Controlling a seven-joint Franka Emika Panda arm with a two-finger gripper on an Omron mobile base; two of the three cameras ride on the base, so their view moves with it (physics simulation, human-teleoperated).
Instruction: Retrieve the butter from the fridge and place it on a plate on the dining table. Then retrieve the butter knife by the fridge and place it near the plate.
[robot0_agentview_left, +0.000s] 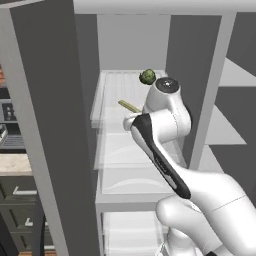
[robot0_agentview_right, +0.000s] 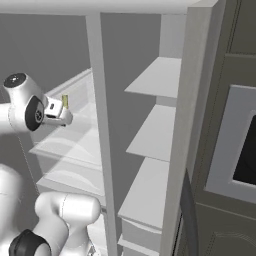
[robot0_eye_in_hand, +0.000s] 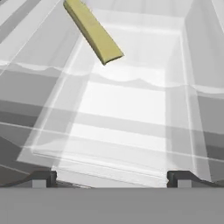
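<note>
The fridge (robot0_agentview_left: 47, 100) stands open, with white shelves and clear drawers inside. The butter (robot0_eye_in_hand: 92, 31), a thin pale yellow stick, lies on an upper left shelf (robot0_agentview_left: 129, 106) (robot0_agentview_right: 65, 101). My gripper (robot0_eye_in_hand: 111, 178) is open inside the left compartment, with nothing between its fingers. It hangs over a clear drawer (robot0_eye_in_hand: 127, 113), short of the butter and slightly to its right. In the right base view the hand (robot0_agentview_right: 59, 116) sits just below the butter. The plate, the dining table and the butter knife are out of view.
A green round item (robot0_agentview_left: 147, 76) sits on the shelf behind the arm's elbow. A vertical divider (robot0_agentview_right: 97, 100) separates the left compartment from the right-hand shelves (robot0_agentview_right: 155, 130). A dark cabinet with a microwave (robot0_agentview_right: 240, 150) is at right, and a counter (robot0_agentview_left: 12, 162) at left.
</note>
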